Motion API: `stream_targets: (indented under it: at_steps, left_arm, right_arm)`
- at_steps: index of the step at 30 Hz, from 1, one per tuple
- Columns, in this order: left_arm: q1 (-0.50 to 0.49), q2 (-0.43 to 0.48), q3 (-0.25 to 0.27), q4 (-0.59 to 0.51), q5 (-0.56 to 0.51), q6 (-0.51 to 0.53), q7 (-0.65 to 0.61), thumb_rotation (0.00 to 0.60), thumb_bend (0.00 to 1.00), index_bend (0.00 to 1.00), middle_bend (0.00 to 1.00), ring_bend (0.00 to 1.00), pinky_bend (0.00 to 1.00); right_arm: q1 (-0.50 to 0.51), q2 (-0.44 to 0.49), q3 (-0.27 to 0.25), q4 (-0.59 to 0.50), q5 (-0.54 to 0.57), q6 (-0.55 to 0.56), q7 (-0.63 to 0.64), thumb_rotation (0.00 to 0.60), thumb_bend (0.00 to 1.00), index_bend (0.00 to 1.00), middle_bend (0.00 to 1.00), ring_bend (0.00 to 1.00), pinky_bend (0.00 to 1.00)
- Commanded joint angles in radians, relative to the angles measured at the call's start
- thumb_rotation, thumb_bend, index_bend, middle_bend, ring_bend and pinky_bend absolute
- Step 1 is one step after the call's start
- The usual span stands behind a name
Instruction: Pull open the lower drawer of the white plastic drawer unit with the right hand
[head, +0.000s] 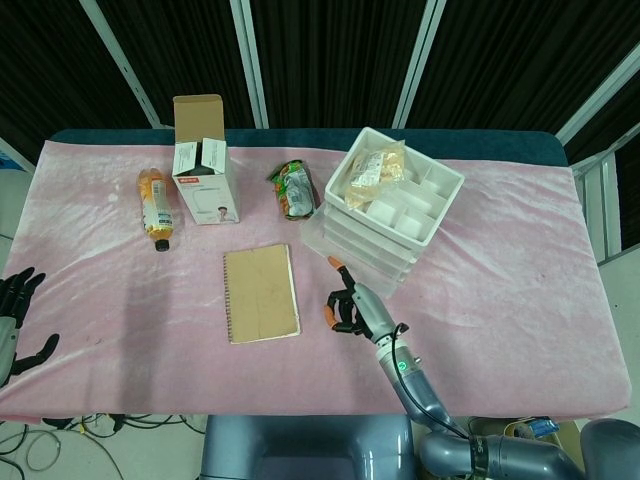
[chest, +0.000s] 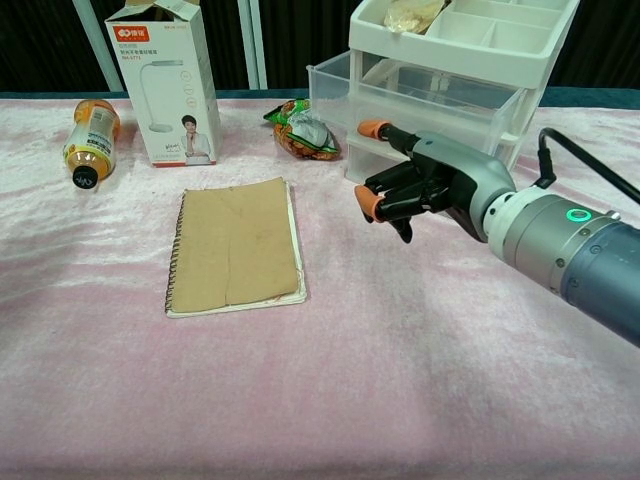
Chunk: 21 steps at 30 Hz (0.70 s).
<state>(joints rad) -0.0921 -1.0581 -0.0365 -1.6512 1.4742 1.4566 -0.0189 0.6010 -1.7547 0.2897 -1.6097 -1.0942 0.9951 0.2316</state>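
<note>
This looks like a robot test station in a lab or studio rather than a home. A table (head: 560, 150) is draped in a pink cloth (head: 520, 300) and backed by black curtains (head: 330, 60) hung behind pale metal struts (head: 250, 60). Loose cables (head: 60, 430) trail on the floor at the near left edge. On the cloth sits an unrelated mix of props: a lamp carton (head: 204, 160), a bottle (head: 156, 206), a snack packet (head: 294, 189), a notebook (head: 261, 293) and a white plastic drawer unit (head: 385, 205). What lies beyond the curtains cannot be made out.
</note>
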Motion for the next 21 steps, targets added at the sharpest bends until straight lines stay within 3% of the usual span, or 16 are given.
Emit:
stream_targets:
  at_steps: [1, 21]
  left_arm:
    - [0.000, 0.000, 0.000, 0.000, 0.000, 0.000, 0.000, 0.600, 0.31, 0.06, 0.01, 0.00, 0.01]
    - [0.000, 0.003, -0.001, -0.008, -0.007, -0.005, 0.001, 0.600, 0.31, 0.06, 0.01, 0.00, 0.01]
  right_arm:
    - [-0.003, 0.000, -0.003, -0.006, -0.005, 0.003, -0.001, 0.600, 0.48, 0.04, 0.68, 0.75, 0.71]
    - [-0.030, -0.007, -0.045, -0.075, -0.032, 0.039, -0.045, 0.600, 0.48, 0.04, 0.68, 0.75, 0.71]
